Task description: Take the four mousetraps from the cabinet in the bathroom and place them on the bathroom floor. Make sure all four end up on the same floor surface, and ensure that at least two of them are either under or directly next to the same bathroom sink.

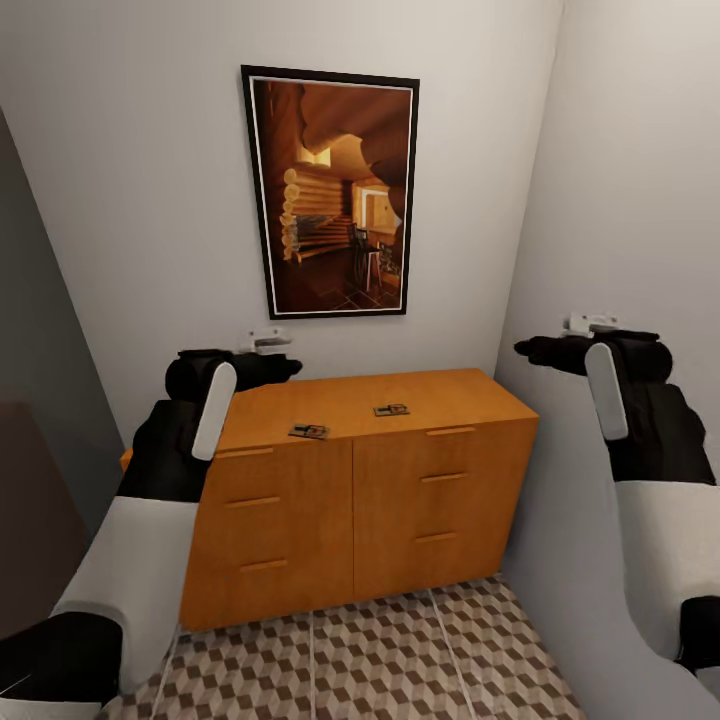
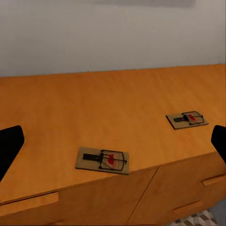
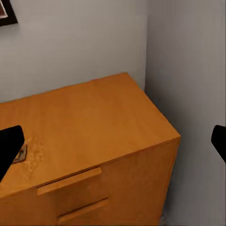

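An orange-brown wooden cabinet stands against the far wall, in the corner of a small room. Two mousetraps lie flat on its top, close to the front edge. The left mousetrap sits a bit nearer than the right mousetrap, and they are apart from each other. Each one is a small brown board with a dark wire and a red spot.

The left gripper hangs over the left end of the cabinet top. Its two black fingers are spread wide, with nothing between them. The right gripper is up in the air past the right end of the cabinet, near the side wall. It is wide open too and holds nothing.

A dark framed picture of a log room hangs above the cabinet. The bathroom floor has brown and white cube tiles.
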